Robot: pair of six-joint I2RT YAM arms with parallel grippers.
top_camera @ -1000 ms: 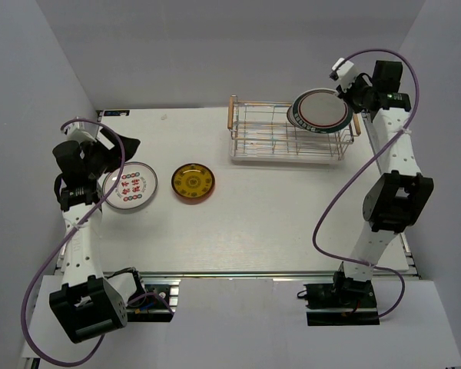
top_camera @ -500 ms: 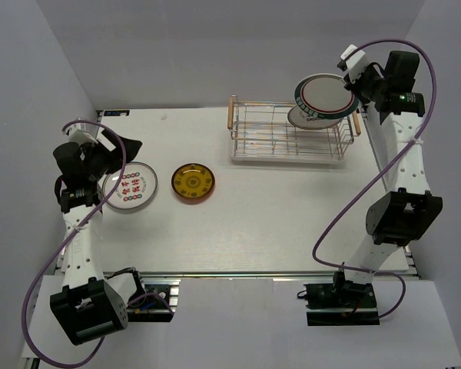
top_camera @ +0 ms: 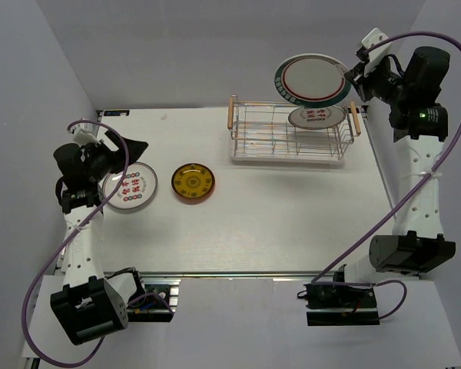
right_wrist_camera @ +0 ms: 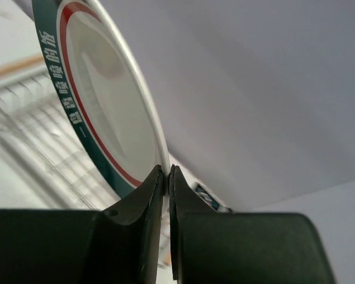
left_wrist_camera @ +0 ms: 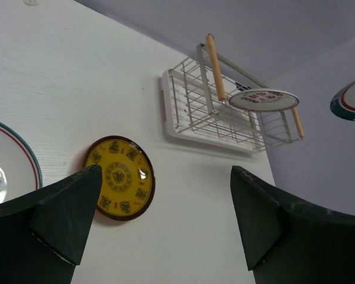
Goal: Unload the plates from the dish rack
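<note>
My right gripper (top_camera: 355, 75) is shut on the rim of a green-rimmed white plate (top_camera: 313, 80) and holds it high above the right end of the dish rack (top_camera: 286, 131). In the right wrist view the plate (right_wrist_camera: 100, 100) stands edge-on, its rim pinched between the fingers (right_wrist_camera: 143, 204). A white plate with red markings (top_camera: 316, 117) still rests on the rack's right side. On the table lie a yellow patterned plate (top_camera: 193, 182) and a white plate with red markings (top_camera: 129, 188). My left gripper (top_camera: 127, 147) hovers open over that left plate.
The rack (left_wrist_camera: 216, 106) has wooden handle bars at both ends and sits at the back right of the table. White walls enclose the table on three sides. The left wrist view shows the yellow plate (left_wrist_camera: 119, 177) between its spread fingers.
My right arm has lifted the green-rimmed plate up and out of the rack, tilting it flatter. The left arm has moved only slightly.
</note>
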